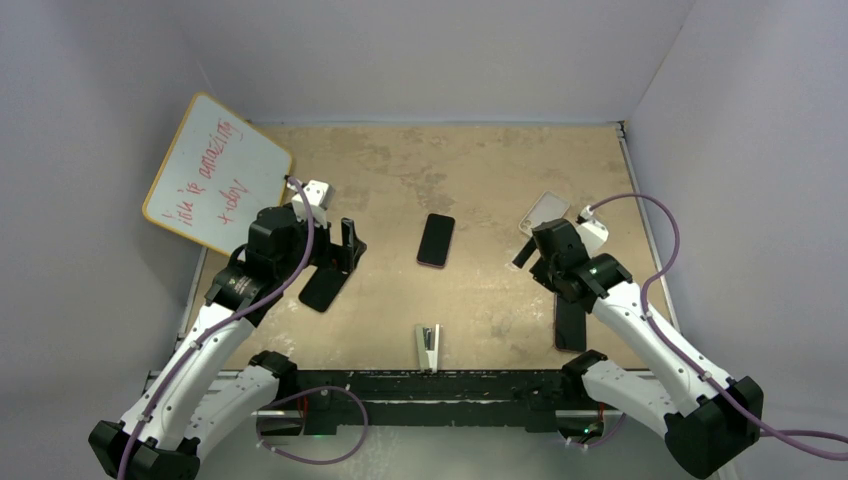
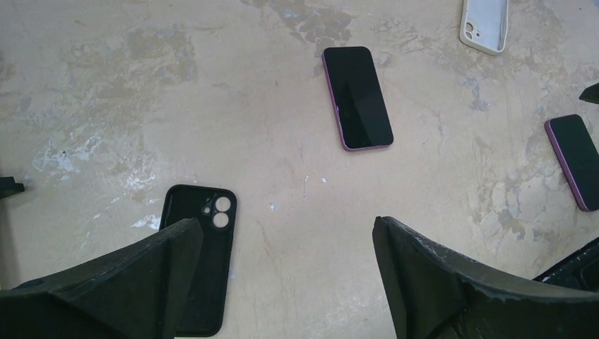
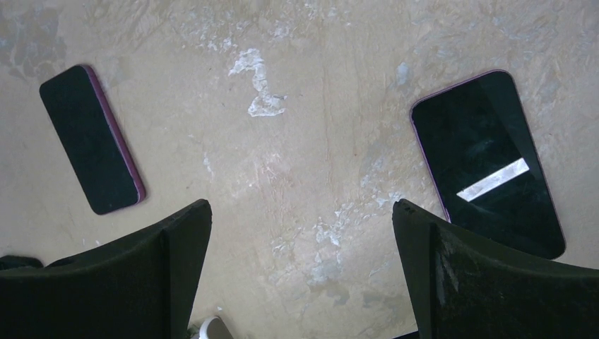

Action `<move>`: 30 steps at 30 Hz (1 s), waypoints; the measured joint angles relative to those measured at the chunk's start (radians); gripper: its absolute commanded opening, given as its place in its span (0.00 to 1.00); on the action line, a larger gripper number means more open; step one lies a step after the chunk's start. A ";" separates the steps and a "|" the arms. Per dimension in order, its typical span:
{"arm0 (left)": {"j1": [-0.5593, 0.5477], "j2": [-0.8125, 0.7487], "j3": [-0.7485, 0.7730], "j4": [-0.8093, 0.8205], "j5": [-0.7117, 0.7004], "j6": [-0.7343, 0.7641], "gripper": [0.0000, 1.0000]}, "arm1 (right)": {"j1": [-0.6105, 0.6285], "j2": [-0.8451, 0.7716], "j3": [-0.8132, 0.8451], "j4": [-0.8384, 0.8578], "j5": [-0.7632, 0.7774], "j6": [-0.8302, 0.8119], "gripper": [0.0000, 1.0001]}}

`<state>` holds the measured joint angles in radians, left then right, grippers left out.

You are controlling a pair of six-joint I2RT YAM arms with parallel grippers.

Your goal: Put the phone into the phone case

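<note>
The only writing I can see is on the whiteboard (image 1: 215, 175) with the yellow rim, at the far left in the overhead view. It is red handwriting in two lines, running slantwise up the board. One word in the longer line reads like "amazing"; the rest is too small and tilted for me to make out
</note>
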<state>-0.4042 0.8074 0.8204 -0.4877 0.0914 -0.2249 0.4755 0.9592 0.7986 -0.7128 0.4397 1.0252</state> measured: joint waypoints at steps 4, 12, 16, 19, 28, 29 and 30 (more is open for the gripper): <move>0.000 0.000 0.000 0.000 0.000 0.000 0.96 | 0.000 0.000 0.000 -0.027 0.035 0.031 0.99; 0.000 0.000 0.000 0.000 0.000 0.000 0.96 | 0.000 0.040 0.002 -0.129 0.155 0.150 0.99; 0.000 -0.003 0.000 0.000 -0.003 0.000 0.96 | -0.015 0.117 0.006 -0.139 0.191 0.140 0.99; 0.000 -0.007 0.000 0.000 -0.003 0.000 0.95 | -0.064 0.180 0.019 -0.135 0.189 0.090 0.99; 0.000 -0.009 0.000 -0.002 -0.011 0.000 0.95 | -0.341 0.354 0.038 -0.065 -0.065 -0.280 0.99; 0.000 -0.009 0.000 -0.002 -0.011 0.000 0.95 | -0.344 0.367 0.042 -0.064 -0.087 -0.311 0.99; 0.000 -0.009 0.000 -0.002 -0.010 0.000 0.95 | -0.348 0.378 0.046 -0.063 -0.119 -0.354 0.99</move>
<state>-0.4042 0.7986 0.8204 -0.4896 0.0818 -0.2253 0.1272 1.3376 0.8448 -0.7757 0.3206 0.6708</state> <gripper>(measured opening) 0.952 0.987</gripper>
